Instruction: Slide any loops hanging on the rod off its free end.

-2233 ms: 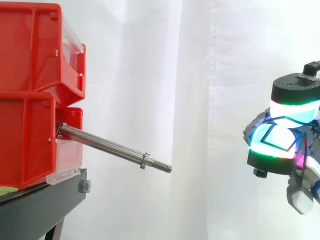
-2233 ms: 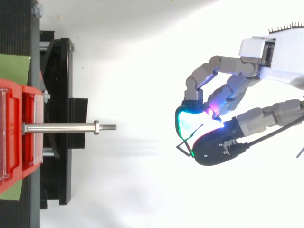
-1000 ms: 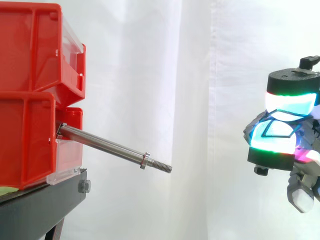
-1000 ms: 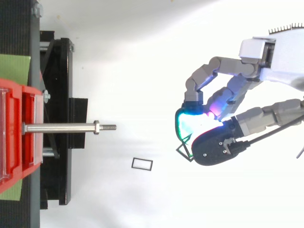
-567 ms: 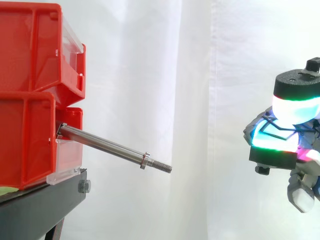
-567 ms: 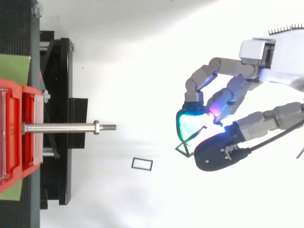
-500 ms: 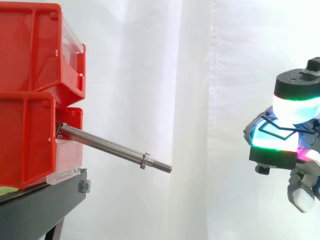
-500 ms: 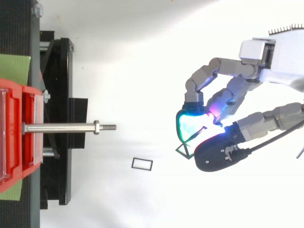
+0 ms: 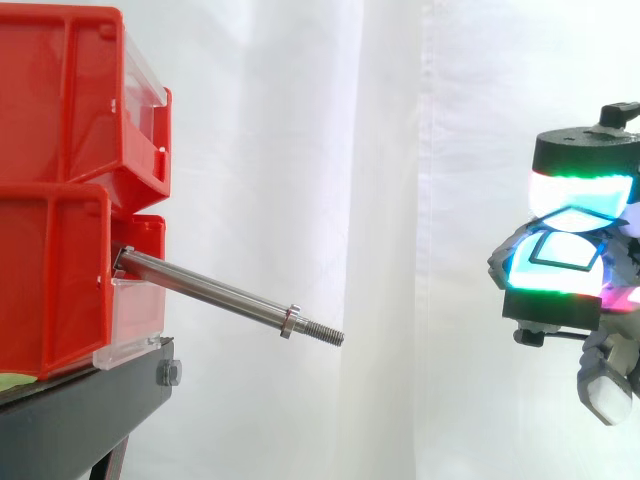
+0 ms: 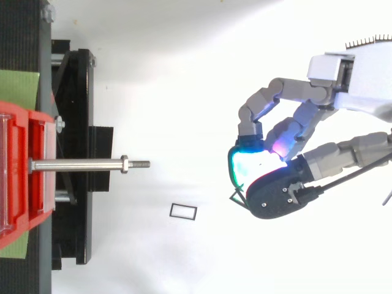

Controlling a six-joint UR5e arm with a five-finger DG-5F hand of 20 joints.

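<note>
At frame right, my hand [image 10: 294,90] pinches a thin black rectangular wire loop [image 9: 566,251]; the bare steel rod [image 10: 79,164] lies leftward, free end pointing here.

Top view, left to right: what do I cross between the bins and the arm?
Red bin → rod → loose loop lying flat, off the rod → second loop, pinched in the hand.
</note>
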